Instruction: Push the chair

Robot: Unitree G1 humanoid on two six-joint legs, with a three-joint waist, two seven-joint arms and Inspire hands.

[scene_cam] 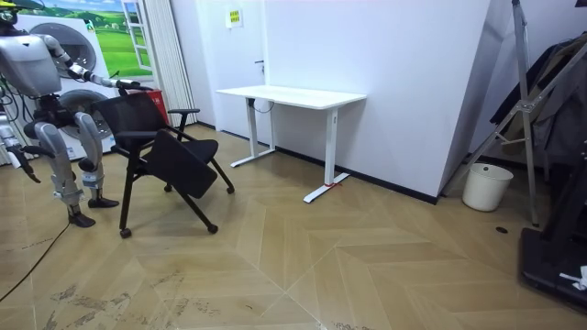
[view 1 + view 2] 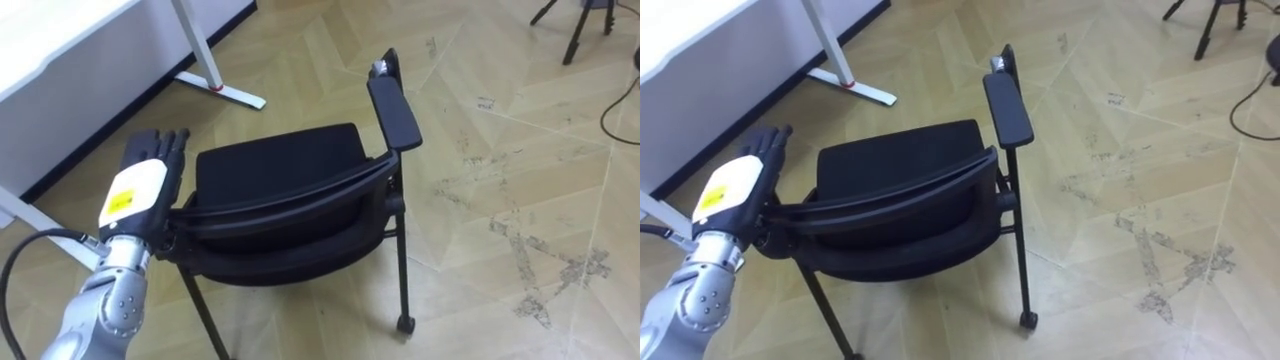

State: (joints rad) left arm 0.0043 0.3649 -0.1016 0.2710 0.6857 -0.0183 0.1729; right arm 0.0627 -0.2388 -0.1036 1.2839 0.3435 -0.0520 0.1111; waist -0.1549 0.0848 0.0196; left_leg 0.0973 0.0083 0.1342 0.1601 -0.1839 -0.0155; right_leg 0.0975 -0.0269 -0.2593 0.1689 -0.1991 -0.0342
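Observation:
A black chair (image 2: 280, 165) with armrests and small castors stands on the wood floor in front of me, its backrest nearest me and its seat facing a white desk. My left hand (image 2: 150, 175) lies at the left end of the backrest's top edge, over the left armrest, fingers straight and pointing forward. In the right eye view the same hand (image 2: 740, 185) rests against the chair (image 2: 900, 160). The room view has me standing behind the chair (image 1: 151, 137) at its left, left hand (image 1: 128, 84) stretched out to it. My right hand (image 1: 11, 139) hangs at my side.
The white desk (image 1: 293, 94) stands against the wall ahead, its foot (image 2: 220, 88) just beyond the chair. A tripod's legs (image 2: 580, 25) and a dark cable (image 2: 620, 110) lie to the far right. A white bin (image 1: 486, 186) is by the wall.

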